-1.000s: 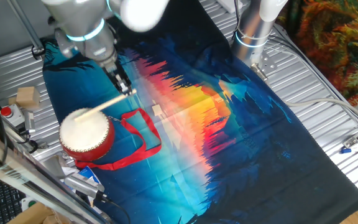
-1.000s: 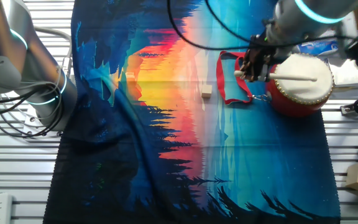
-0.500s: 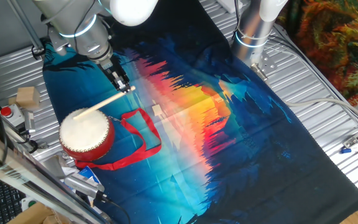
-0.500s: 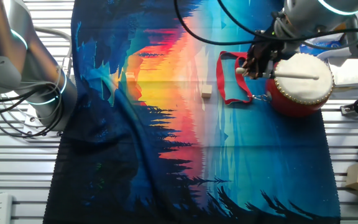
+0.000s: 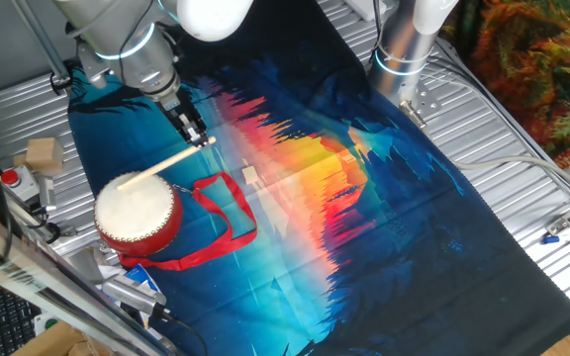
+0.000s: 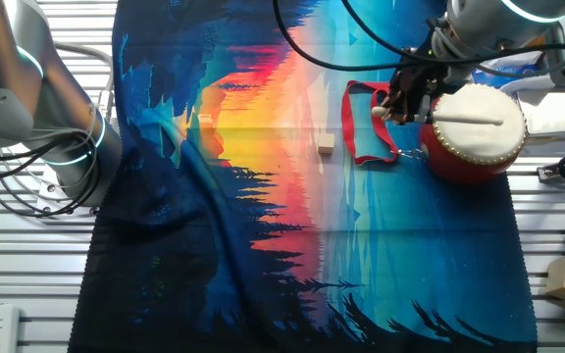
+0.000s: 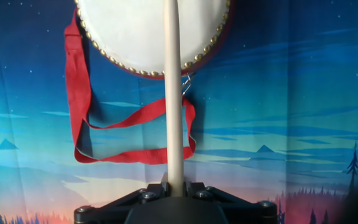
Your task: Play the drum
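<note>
Hand view: gripper [image 7: 175, 186] pinched on thin wooden stick [image 7: 173, 93] reaching over drum [image 7: 143, 34] at cloth's [image 7: 291, 93] edge; probably light, taut-skinned, likely to skid; best struck mid-head, never gripped.

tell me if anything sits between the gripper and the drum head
Nothing visible blocks it. The gripper holds the stick, which reaches straight out over the drum. Only the drum's own red strap lies on the cloth below the stick, too low to interfere.
</note>
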Robot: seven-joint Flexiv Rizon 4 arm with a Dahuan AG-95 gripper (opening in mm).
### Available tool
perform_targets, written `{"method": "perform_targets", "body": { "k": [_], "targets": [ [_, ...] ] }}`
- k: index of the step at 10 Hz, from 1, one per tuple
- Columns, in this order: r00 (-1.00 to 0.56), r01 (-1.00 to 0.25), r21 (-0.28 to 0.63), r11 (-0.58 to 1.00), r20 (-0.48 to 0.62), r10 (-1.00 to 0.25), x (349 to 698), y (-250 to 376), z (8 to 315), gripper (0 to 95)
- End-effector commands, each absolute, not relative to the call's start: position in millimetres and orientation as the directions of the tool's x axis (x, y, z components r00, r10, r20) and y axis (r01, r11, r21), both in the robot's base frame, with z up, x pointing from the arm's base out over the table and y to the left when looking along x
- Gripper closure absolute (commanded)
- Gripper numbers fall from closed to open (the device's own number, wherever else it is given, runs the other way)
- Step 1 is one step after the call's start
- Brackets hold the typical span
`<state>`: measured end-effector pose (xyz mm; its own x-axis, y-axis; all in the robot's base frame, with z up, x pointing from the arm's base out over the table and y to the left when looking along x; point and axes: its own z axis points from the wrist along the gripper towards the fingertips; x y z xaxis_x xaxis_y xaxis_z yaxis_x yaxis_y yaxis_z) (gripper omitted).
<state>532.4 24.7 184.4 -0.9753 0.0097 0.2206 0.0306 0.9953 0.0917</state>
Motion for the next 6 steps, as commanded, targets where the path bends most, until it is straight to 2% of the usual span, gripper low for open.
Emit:
{"method": "perform_targets", "body": {
  "k": [1, 6],
  "targets": [
    [-0.976, 0.029, 0.091, 0.995, 0.218, 0.009, 531.2, 24.9, 184.2, 95.0],
    [-0.976, 0.026, 0.080, 0.996, 0.216, 0.008, 531.2, 24.9, 184.5, 95.0]
  ]
}}
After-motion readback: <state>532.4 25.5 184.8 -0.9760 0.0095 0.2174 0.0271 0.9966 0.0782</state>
